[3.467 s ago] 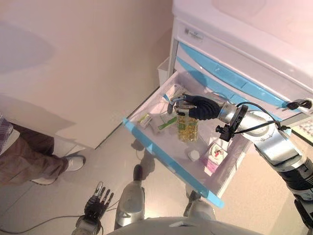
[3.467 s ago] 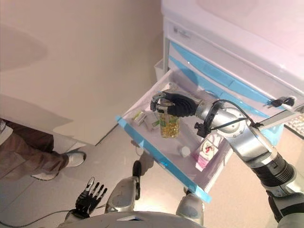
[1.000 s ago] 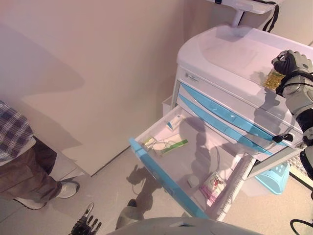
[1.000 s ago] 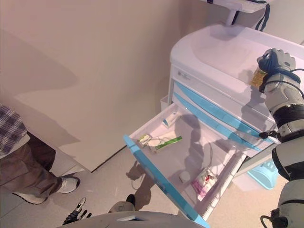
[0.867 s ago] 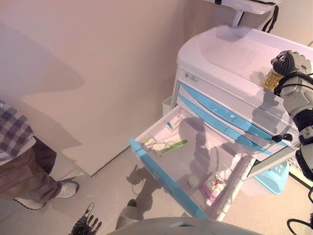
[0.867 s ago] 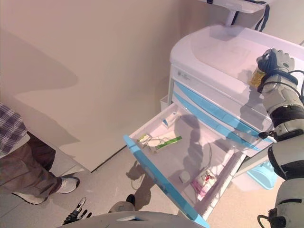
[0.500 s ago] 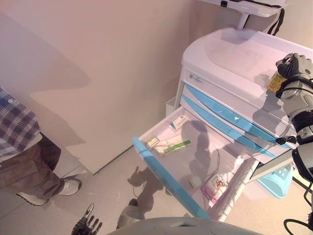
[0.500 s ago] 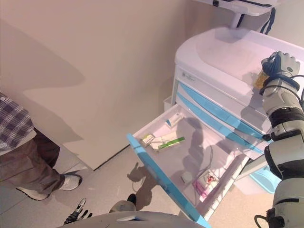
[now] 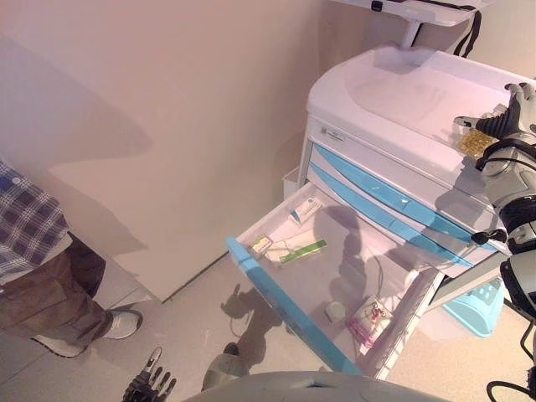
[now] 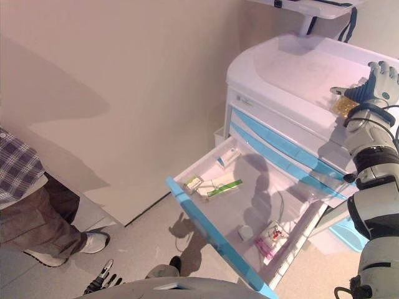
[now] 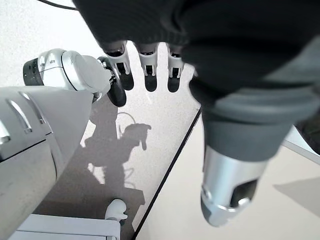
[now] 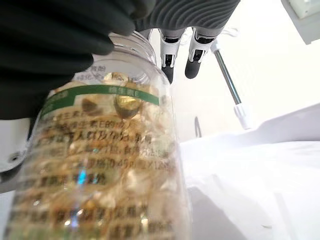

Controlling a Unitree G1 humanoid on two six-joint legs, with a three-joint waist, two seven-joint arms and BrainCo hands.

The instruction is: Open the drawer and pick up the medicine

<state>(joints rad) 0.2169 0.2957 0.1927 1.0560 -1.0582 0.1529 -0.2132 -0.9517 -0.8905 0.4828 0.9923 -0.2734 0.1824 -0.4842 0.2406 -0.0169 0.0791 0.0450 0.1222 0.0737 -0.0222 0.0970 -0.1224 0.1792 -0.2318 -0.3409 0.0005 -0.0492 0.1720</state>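
Your drawer is open and the bottle is out, standing on the cart top. The right robot hand has straight fingers beside it, so it's released. The left robot hand hangs relaxed, empty.

Silver-grey right arm — dark ribbed cover on left hand.

One cabinet, three blue-fronted drawers, lowest drawer pulled open. Inside that drawer: three small boxes along the left side, one pink packet and one white cap toward the right. One capsule bottle on the cabinet top.
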